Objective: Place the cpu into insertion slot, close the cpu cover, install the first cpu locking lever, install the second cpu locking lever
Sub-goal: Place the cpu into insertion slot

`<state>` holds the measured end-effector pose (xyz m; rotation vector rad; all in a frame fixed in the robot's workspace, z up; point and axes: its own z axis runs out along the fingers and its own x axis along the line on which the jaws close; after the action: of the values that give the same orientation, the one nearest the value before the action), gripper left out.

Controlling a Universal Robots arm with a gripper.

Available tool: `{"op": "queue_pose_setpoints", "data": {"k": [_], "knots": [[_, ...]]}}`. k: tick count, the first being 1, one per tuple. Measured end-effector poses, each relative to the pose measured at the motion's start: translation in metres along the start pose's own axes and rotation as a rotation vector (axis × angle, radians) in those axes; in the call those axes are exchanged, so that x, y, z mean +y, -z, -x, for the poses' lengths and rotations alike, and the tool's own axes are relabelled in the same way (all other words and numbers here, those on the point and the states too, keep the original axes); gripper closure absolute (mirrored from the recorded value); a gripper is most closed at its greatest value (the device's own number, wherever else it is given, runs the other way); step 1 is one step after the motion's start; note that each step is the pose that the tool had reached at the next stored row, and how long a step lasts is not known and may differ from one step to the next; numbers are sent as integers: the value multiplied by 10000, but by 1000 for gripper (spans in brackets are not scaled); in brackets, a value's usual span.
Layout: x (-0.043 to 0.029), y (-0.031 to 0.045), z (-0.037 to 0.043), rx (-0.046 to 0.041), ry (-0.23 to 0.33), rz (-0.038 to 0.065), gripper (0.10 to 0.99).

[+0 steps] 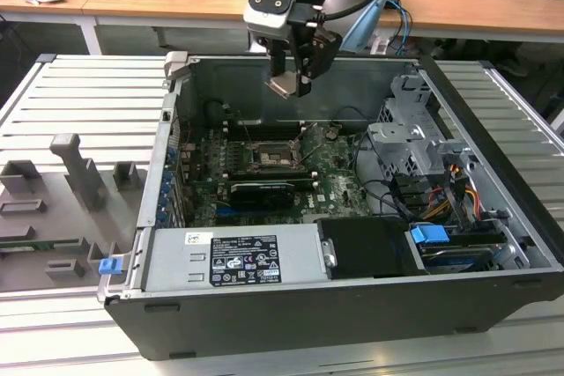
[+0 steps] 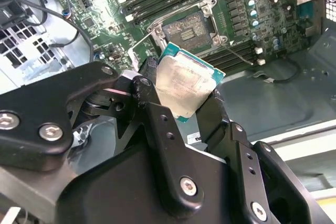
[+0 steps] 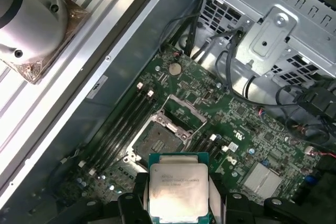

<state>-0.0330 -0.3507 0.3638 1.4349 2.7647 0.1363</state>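
My gripper [image 1: 289,84] is shut on the cpu [image 1: 284,85], a flat square chip with a dull silver top, and holds it tilted in the air over the back of the open computer case. In both wrist views the black fingers [image 2: 152,100] clamp two opposite edges of the cpu [image 2: 184,82] [image 3: 178,188]. The insertion slot [image 1: 269,158] [image 2: 186,31] [image 3: 157,141] lies below on the green board, its dark centre bare. The cpu cover [image 3: 181,115] stands swung up at one edge of the slot.
The case wall [image 1: 291,72] rises close behind the gripper. A silver drive cage [image 1: 414,143] with cables stands at the exterior view's right, and a grey power supply [image 1: 233,257] at the front. A long black card [image 1: 260,193] lies beside the slot. Grey fixtures [image 1: 62,209] sit outside the case.
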Motion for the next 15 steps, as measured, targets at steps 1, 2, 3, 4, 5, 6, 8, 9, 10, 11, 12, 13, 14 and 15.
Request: {"op": "queue_pose_setpoints", "data": {"k": [1, 2, 3, 4, 5, 6, 8, 9, 10, 11, 12, 13, 14, 15], "knots": [[0, -2, 0, -6, -71, 2, 545], [-1, -6, 0, -16, -164, 2, 545], [-1, -8, 0, -27, -256, 1, 545], [-1, -11, 0, -39, -384, 3, 545], [-1, -15, 0, -46, -462, 5, 545], [-1, -17, 0, -51, -524, 7, 545], [-2, -26, 0, -75, -797, 12, 545], [-3, -26, 0, -81, -864, 12, 545], [-3, -27, 1, -88, -933, 14, 545], [-3, -29, 0, -99, -1062, 18, 545], [-3, -30, 0, -108, -1166, 19, 545], [-3, -31, 0, -116, -1263, 21, 545], [-3, -33, 0, -132, -1440, 24, 545], [-3, -35, 0, -154, -1681, 28, 545]]}}
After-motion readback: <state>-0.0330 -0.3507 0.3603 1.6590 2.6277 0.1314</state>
